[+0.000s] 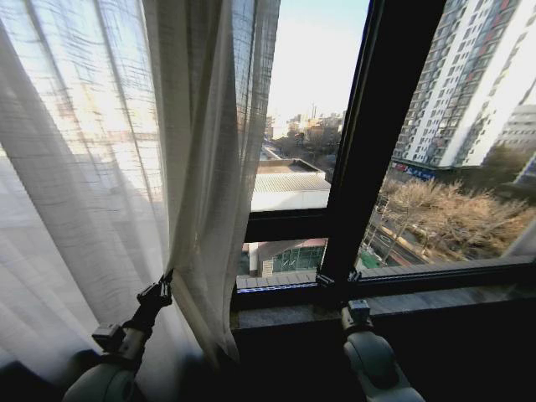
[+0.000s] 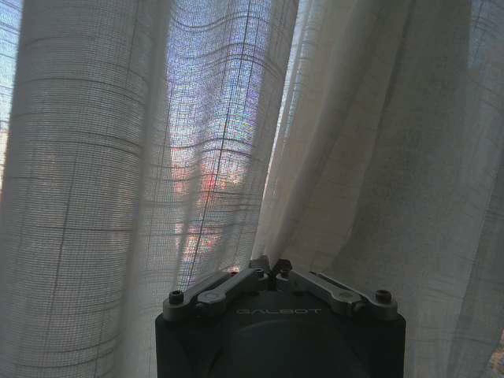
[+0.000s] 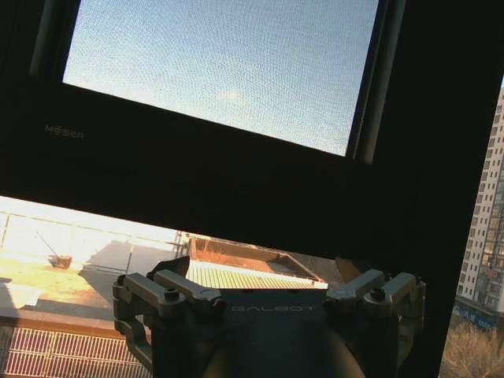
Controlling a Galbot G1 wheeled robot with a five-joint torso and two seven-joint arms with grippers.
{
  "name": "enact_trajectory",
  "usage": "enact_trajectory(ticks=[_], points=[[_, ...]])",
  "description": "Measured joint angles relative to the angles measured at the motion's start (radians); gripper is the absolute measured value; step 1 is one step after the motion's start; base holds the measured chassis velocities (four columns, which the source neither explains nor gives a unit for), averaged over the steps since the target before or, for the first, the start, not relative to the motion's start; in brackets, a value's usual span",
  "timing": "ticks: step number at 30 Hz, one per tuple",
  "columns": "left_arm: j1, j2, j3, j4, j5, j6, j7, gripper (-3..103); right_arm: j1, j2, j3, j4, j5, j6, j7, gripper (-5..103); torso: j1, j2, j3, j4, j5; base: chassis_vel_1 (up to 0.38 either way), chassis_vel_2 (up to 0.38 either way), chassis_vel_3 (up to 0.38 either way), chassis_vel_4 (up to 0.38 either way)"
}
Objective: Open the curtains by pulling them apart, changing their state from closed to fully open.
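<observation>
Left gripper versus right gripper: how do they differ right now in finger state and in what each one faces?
The left gripper has its fingers closed together on a fold of the curtain; the right gripper has its fingers spread apart with nothing between them. The left one sits against sheer fabric, the right one faces the dark window frame and bare glass. The left is raised about as high as the right. Both reach forward toward the window.

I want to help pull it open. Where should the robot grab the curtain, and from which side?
Judging by its hang, grab the curtain on its thick bunched edge fold, low down near the sill, coming straight from the front. The left gripper is shut on that fold there; the right gripper rests open by the window frame.
</observation>
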Motion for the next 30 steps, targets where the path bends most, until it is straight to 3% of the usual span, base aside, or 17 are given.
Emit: enact_trajectory(ticks=[30], points=[[0.028,-0.019,-0.007,-0.044,0.004,0.000,-0.001,0,-0.002,-0.001,-0.019,-0.005,0.000,0.021,-0.015,100,0.000,0.000,0.000,0.0000,0.0003,0.355,0.353,-0.357,-0.352]])
